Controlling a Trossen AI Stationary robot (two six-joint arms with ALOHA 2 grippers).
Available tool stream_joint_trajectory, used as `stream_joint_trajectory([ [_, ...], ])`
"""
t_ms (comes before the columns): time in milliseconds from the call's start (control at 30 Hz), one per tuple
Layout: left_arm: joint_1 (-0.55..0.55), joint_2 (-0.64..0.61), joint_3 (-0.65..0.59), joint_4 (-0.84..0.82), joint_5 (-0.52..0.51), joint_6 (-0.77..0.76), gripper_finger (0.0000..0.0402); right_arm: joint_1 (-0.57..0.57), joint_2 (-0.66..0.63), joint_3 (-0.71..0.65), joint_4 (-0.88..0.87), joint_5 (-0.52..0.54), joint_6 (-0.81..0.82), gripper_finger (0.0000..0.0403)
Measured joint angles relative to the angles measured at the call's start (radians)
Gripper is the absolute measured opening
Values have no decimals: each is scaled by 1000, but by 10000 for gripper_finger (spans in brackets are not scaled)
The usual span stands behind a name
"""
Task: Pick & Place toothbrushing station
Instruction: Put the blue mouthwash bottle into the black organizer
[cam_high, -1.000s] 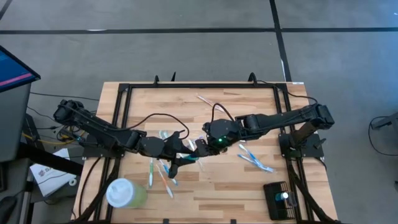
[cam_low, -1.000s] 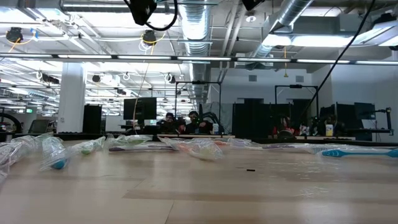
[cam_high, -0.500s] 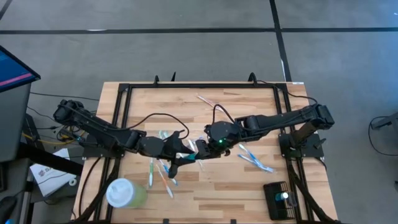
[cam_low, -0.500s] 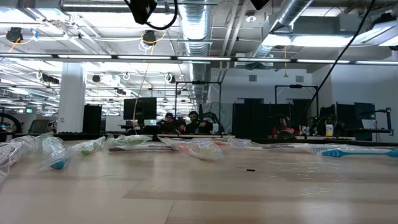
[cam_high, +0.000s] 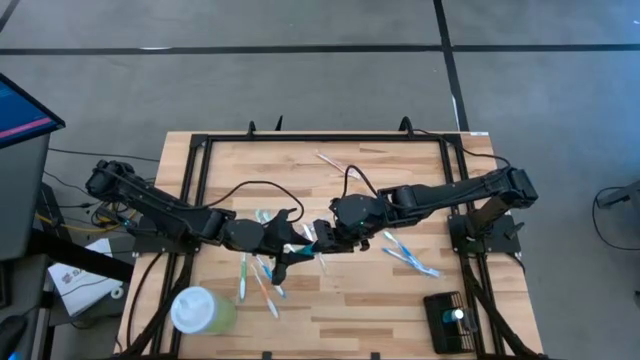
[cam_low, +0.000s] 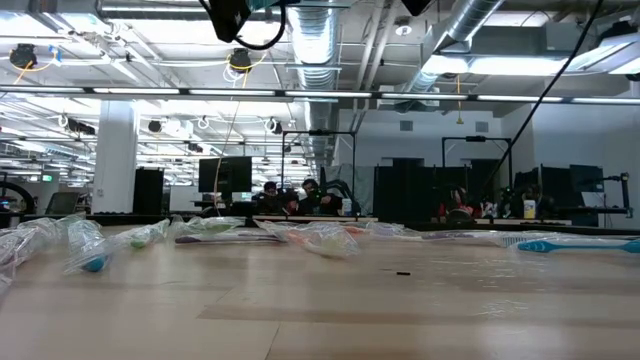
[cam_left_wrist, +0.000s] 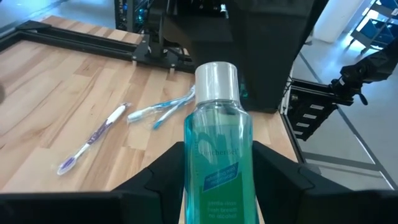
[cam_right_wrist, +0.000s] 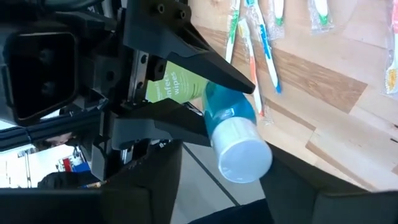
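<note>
The black toothbrushing station (cam_high: 445, 320) sits at the table's (cam_high: 400, 310) near right corner. Mid-table, the left gripper (cam_left_wrist: 214, 180) squeezes a smooth blue bottle (cam_left_wrist: 216, 155). The right gripper (cam_high: 326, 238), fingers apart, meets its white cap.

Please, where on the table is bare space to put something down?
Bare wood lies along the table's front edge, between the green cup and the black holder, and at the back left corner. The middle is crowded: both grippers meet there over the mouthwash bottle, with toothbrushes scattered around.
</note>
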Motion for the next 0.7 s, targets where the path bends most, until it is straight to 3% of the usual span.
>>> stream_joint_trajectory([
  [233, 0, 1, 0, -2, 0, 6, 148, -2, 0, 1, -4, 10, 25, 221],
  [700, 0, 1, 0, 1, -16, 15, 148, -16, -1, 2, -50, 31, 25, 138],
])
